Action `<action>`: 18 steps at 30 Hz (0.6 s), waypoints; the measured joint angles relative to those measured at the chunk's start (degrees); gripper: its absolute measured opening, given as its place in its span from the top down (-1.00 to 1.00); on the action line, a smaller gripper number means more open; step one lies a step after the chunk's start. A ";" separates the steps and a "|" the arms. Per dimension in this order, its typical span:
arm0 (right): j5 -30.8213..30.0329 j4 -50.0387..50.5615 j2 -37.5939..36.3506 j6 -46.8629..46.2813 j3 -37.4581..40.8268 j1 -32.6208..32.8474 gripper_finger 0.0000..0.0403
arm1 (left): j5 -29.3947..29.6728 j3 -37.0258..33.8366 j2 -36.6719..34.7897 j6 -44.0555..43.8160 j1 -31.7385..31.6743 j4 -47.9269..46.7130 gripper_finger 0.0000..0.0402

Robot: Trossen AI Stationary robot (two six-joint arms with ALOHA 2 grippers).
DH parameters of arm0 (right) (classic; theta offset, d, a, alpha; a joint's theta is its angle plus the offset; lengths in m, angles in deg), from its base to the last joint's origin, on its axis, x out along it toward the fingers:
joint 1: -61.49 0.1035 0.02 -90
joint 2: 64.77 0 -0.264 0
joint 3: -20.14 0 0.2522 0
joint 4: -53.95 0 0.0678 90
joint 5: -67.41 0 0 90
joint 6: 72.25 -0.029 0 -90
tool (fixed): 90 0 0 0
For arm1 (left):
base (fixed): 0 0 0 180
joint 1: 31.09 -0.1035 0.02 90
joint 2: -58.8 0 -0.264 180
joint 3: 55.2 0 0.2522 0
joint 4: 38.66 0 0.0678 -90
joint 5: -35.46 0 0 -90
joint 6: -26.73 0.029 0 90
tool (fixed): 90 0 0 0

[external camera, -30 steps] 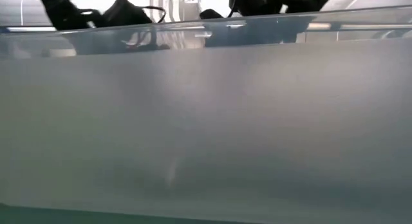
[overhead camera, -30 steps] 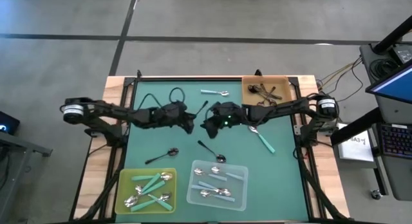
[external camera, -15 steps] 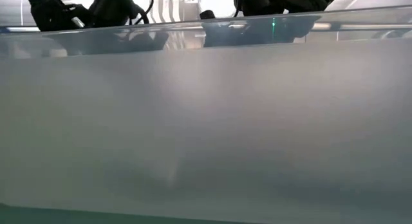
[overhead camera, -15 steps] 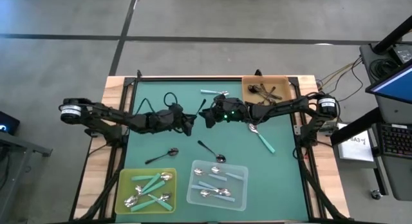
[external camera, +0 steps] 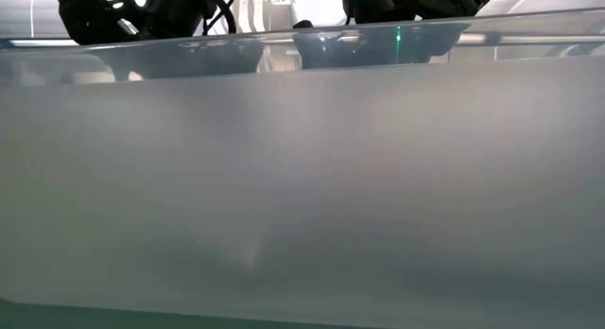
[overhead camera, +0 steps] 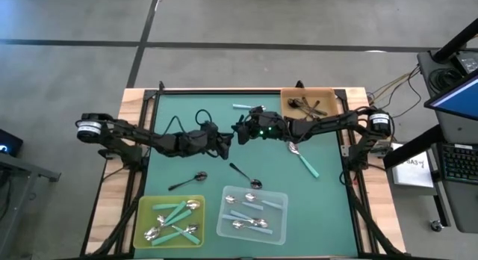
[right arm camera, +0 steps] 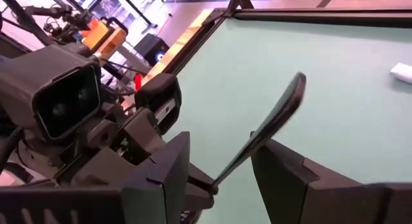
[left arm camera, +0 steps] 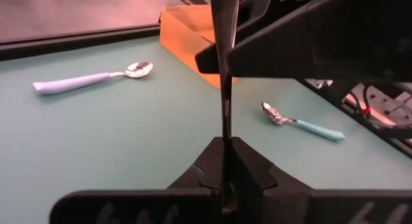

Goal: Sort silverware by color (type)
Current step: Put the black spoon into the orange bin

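Note:
A black-handled spoon (left arm camera: 224, 76) is held above the mat's middle by my left gripper (overhead camera: 226, 143), which is shut on it. Its flat black handle (right arm camera: 273, 118) stands between the fingers of my open right gripper (overhead camera: 240, 133); I cannot tell whether they touch it. On the green mat lie a light blue spoon (overhead camera: 249, 107), a teal spoon (overhead camera: 302, 159) and two black spoons (overhead camera: 188, 180) (overhead camera: 245, 175). The bowl of the held spoon is hidden. My left gripper pinches the spoon's thin shaft (left arm camera: 225, 130) between its two fingers, which come nearly level from the table's left. The spoon runs on beyond the fingertips toward my right gripper, lifted clear of the mat. The fingers hide the end they hold.
Along the near edge stand a yellow tray (overhead camera: 143, 215) with teal spoons and a clear tray (overhead camera: 282, 208) with light blue spoons. An orange tray (overhead camera: 328, 96) with black spoons sits at the far right corner. The clear tray's wall (external camera: 302, 197) fills the low view.
My left gripper has carried the black spoon a little toward the table's right, closer to my right gripper. My right gripper has shifted slightly toward the far edge and turned about the spoon's handle. Both gaps stay as they were.

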 joint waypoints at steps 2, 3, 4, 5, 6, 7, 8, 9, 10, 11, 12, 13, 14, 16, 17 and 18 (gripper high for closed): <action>0.00 0.10 0.00 0.10 0.00 -0.28 0.24 | 0.09 -0.03 -0.01 0.00 0.00 0.22 1.00; 0.00 0.24 0.00 0.16 0.00 -0.43 0.25 | 0.13 -0.11 -0.01 0.00 0.02 0.22 1.00; 0.01 0.50 0.00 0.13 0.00 -0.56 0.25 | 0.15 -0.15 -0.01 0.00 0.02 0.28 1.00; 0.00 0.73 0.00 0.03 0.00 -0.74 0.26 | 0.15 -0.15 -0.03 0.01 0.04 0.62 1.00; -0.02 0.87 0.00 0.00 0.02 -0.90 0.27 | 0.17 -0.15 -0.05 0.02 0.04 0.88 1.00; -0.06 1.12 0.00 0.01 0.02 -0.99 0.30 | 0.21 -0.15 -0.06 0.12 0.04 1.01 1.00; -0.23 1.33 0.00 0.17 0.02 -1.21 0.34 | 0.31 -0.15 -0.06 0.42 0.04 1.27 1.00; -0.31 1.40 0.00 0.33 0.02 -1.30 0.40 | 0.38 -0.15 -0.06 0.69 0.04 1.43 1.00; -0.31 1.51 0.00 0.56 0.02 -1.41 0.47 | 0.44 -0.15 -0.06 0.88 0.04 1.52 1.00; -0.27 1.48 0.00 1.05 0.02 -1.58 0.56 | 0.50 -0.15 -0.06 1.00 0.04 1.58 1.00; -0.26 1.44 0.00 1.70 0.02 -1.67 0.65 | 0.50 -0.15 -0.06 1.14 0.05 1.57 1.00; -0.20 1.38 0.00 2.17 0.02 -1.79 0.76 | 0.54 -0.07 -0.06 1.26 0.11 1.54 1.00; 0.25 1.03 0.00 2.45 0.02 -1.90 0.85 | 0.57 0.04 -0.06 1.44 0.11 1.24 1.00; 0.83 0.51 -0.02 2.98 -0.02 -2.11 0.91 | 0.57 0.26 -0.03 1.95 0.11 1.16 1.00; 1.38 0.25 -0.02 2.99 -0.02 -2.28 0.92 | 0.60 0.32 -0.03 2.45 0.11 1.16 1.00; 1.59 0.03 -0.03 3.02 -0.02 -2.32 0.94 | 0.74 0.35 -0.03 3.01 0.11 1.18 1.00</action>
